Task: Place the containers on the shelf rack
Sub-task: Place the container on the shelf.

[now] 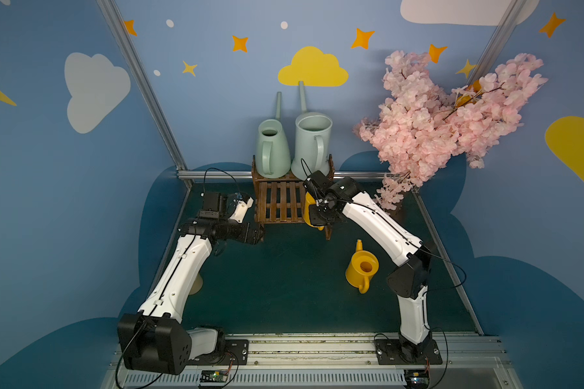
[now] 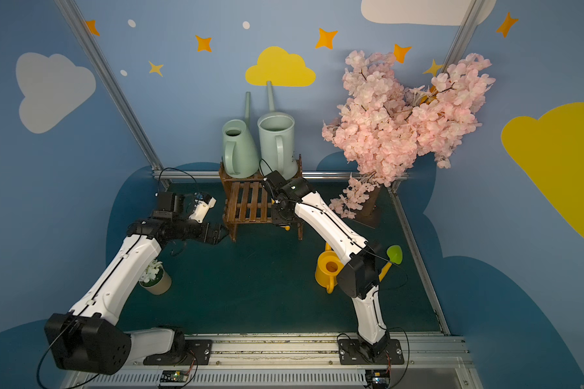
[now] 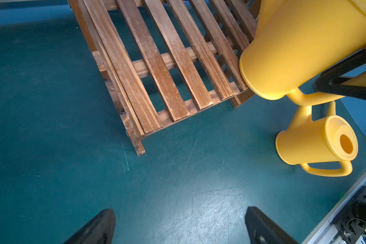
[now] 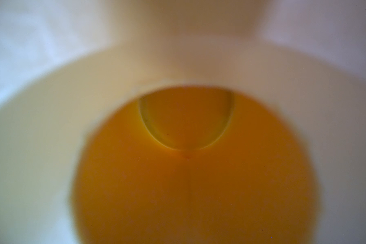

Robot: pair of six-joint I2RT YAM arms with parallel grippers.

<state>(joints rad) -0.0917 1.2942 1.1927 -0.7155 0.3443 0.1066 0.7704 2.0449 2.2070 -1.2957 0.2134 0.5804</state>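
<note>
On the teal mat (image 1: 284, 303), nearest the camera, a small yellow watering can (image 1: 361, 267) stands upright toward the right side, well apart from the shelf rack (image 1: 280, 202). Beyond it, the left gripper (image 3: 180, 211) hovers near the rack's front left leg, jaws spread wide and holding nothing. The right gripper (image 1: 321, 217) is clamped on the other yellow can (image 3: 304, 42), which is tilted at the right edge of the lower tier; whether it touches the slats cannot be told. Farthest back, the mint can (image 1: 272, 151) and the grey-blue can (image 1: 312, 141) stand side by side on the top tier.
</note>
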